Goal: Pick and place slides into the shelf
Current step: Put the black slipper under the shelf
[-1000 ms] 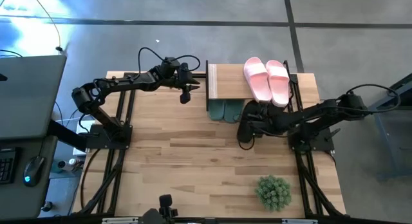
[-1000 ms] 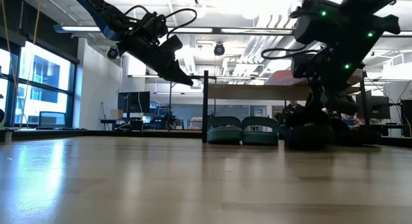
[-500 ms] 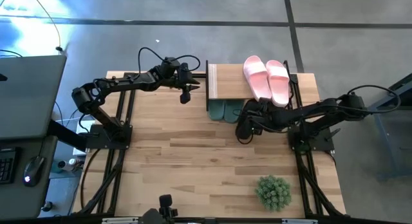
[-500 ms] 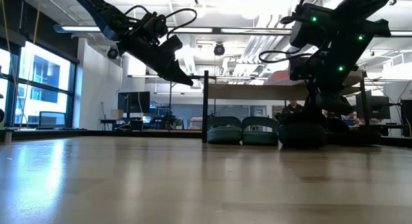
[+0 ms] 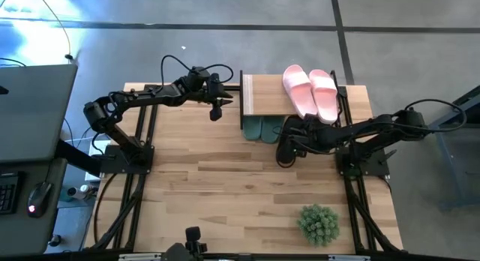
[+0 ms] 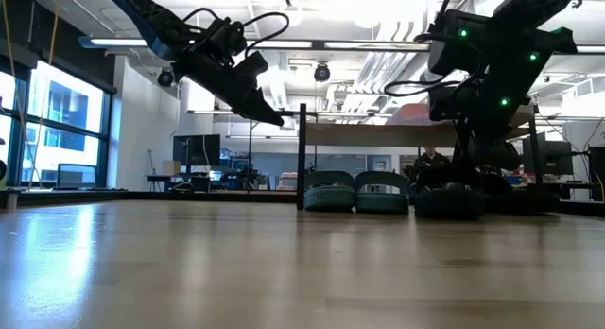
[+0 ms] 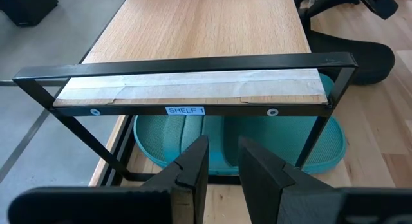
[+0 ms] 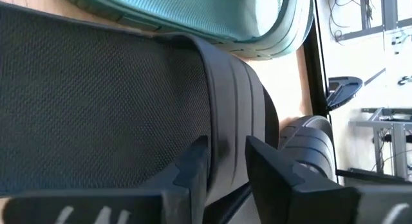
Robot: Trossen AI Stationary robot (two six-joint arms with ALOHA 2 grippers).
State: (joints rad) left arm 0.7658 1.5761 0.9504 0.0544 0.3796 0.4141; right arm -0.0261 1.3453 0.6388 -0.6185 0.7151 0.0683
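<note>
Black slide [image 8: 109, 95]: textured mesh-pattern footbed, smooth ribbed strap, lying on the table at the shelf [image 5: 266, 96] front, beside the green pair [image 7: 238, 137]. Right gripper [image 8: 226, 161] fingers are open around its strap. Left gripper [image 7: 223, 163] hovers nearby, fingers slightly apart.

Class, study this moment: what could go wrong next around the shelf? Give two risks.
The right gripper is down at the black slides, close beside the green slides under the shelf; a push may shove the green pair. Its arm passes near the pink slides on top; lifting might knock them.
</note>
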